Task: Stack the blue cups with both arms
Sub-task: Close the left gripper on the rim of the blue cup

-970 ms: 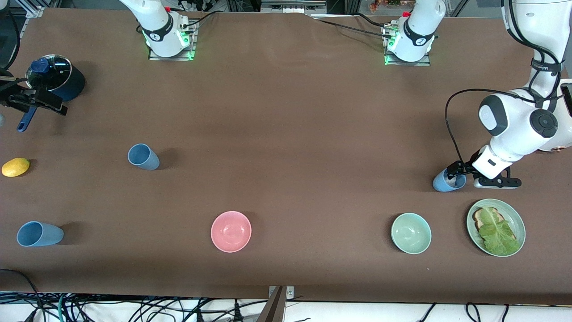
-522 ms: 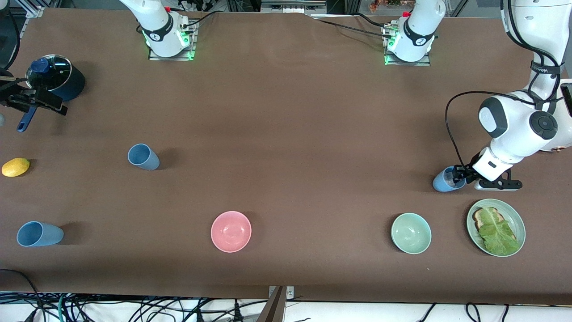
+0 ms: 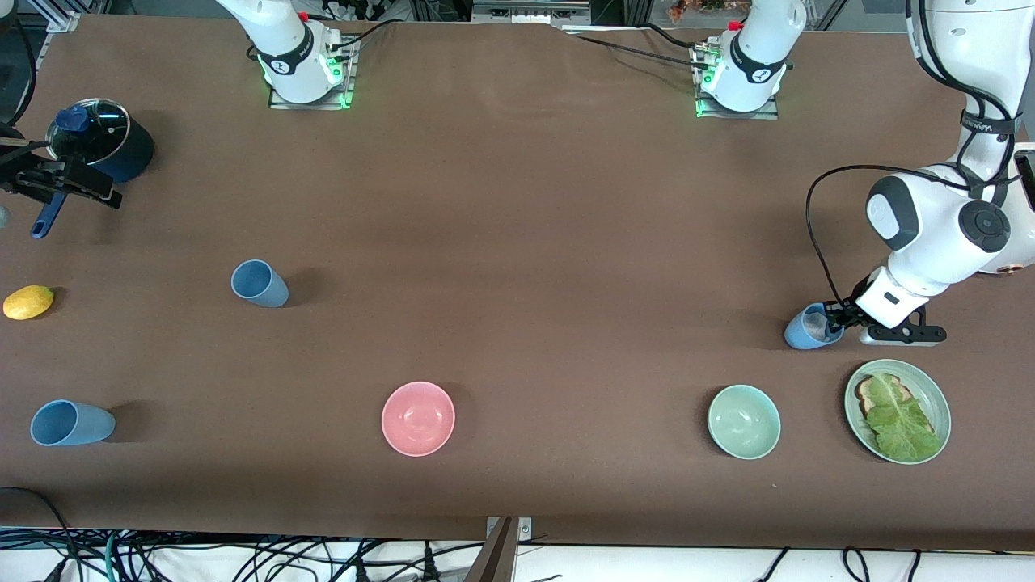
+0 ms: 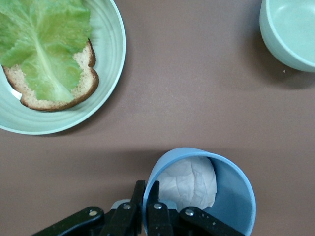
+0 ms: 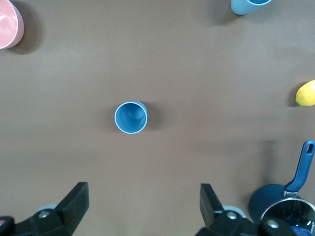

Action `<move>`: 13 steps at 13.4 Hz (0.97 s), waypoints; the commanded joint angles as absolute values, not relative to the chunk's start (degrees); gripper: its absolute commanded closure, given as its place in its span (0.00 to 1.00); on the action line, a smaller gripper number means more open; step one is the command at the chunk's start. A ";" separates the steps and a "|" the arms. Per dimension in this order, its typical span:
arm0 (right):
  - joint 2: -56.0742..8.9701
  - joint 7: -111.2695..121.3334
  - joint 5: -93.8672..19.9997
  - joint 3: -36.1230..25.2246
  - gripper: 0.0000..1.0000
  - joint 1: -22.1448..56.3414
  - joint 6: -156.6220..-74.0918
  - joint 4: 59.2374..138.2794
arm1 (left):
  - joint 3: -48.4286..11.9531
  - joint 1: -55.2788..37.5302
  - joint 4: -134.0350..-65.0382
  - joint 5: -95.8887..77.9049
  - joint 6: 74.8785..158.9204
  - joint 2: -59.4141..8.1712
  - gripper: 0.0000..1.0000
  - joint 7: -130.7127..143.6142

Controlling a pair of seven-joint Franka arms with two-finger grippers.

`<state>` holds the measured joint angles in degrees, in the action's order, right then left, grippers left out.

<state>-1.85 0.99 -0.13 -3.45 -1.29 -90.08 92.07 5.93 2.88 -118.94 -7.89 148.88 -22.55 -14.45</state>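
Light was even and fairly bright from overhead, and the brown table showed no glare. In the front view each cup and bowl threw a soft short shadow toward the middle of the table. Just beside the left pincer the cup was crisp in the wrist view, and a dim shadow band lay on the table near it.

The worktop wears a matt brown cloth-like cover. The blue cups look like matt, smooth plastic; one holds crumpled white paper. The pink bowl is smooth with a soft sheen. The saucepan has a glossy glass lid.
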 commanded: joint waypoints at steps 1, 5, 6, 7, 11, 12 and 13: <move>-1.76 1.05 0.09 -2.81 0.00 -1.93 -89.56 91.76 | 6.07 2.20 -115.59 -9.49 148.19 -22.77 1.00 -13.89; -1.76 1.05 0.09 -2.81 0.00 -1.93 -89.56 91.76 | 5.98 0.62 -109.17 -9.32 137.83 -21.71 1.00 -12.14; -1.76 1.05 0.09 -2.81 0.00 -1.93 -89.47 91.76 | 5.98 0.27 -108.03 -9.14 136.33 -21.45 1.00 -10.82; -1.76 1.05 0.09 -2.81 0.00 -1.93 -89.56 91.76 | 5.98 -0.61 -107.23 -9.05 134.75 -21.27 1.00 -9.68; -1.76 1.05 0.09 -2.81 0.00 -1.93 -89.47 91.76 | 5.71 -3.24 -105.56 -8.79 129.39 -19.34 1.00 -4.15; -1.76 1.05 0.09 -2.81 0.00 -1.93 -89.47 91.76 | 5.71 -4.82 -105.56 -8.70 127.98 -18.47 1.00 -1.69; -1.76 1.05 0.09 -2.81 0.00 -1.93 -89.47 91.76 | 5.54 -6.31 -105.56 -8.70 126.23 -17.59 1.00 1.38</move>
